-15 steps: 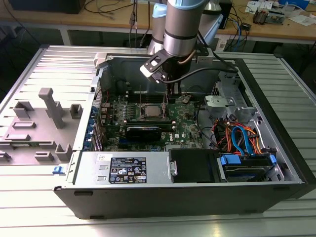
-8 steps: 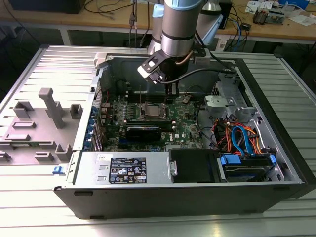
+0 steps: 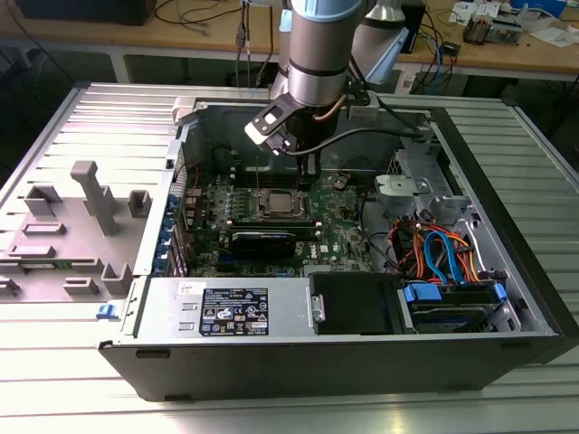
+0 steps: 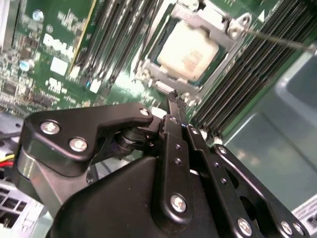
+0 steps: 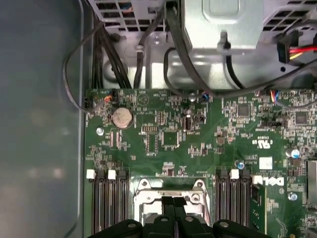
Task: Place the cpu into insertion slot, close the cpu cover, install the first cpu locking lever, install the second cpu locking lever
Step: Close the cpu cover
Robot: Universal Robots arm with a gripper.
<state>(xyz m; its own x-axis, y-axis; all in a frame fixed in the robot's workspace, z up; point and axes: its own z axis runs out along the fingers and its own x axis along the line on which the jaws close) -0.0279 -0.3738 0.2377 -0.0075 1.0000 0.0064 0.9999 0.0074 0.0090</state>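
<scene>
Now the pincer (image 4: 173,97), its fingers closed together, hangs at the edge of the insertion slot (image 4: 148,74), where the cpu (image 4: 185,52) lies seated under the lowered cpu cover (image 4: 210,22). Long black memory slots (image 4: 114,44) flank it on both sides, a thin metal lever (image 4: 277,42) juts across one bank, and tangled cables (image 3: 443,253) crowd the case toward the exterior view's right.

This is an electronics or robotics lab: an opened computer case (image 3: 298,362) sits on a ribbed metal table (image 3: 90,398) under a robot arm (image 3: 317,54), with wooden workbenches (image 3: 181,38) behind carrying cables (image 3: 194,14) and small circuit boards (image 3: 493,27).
</scene>
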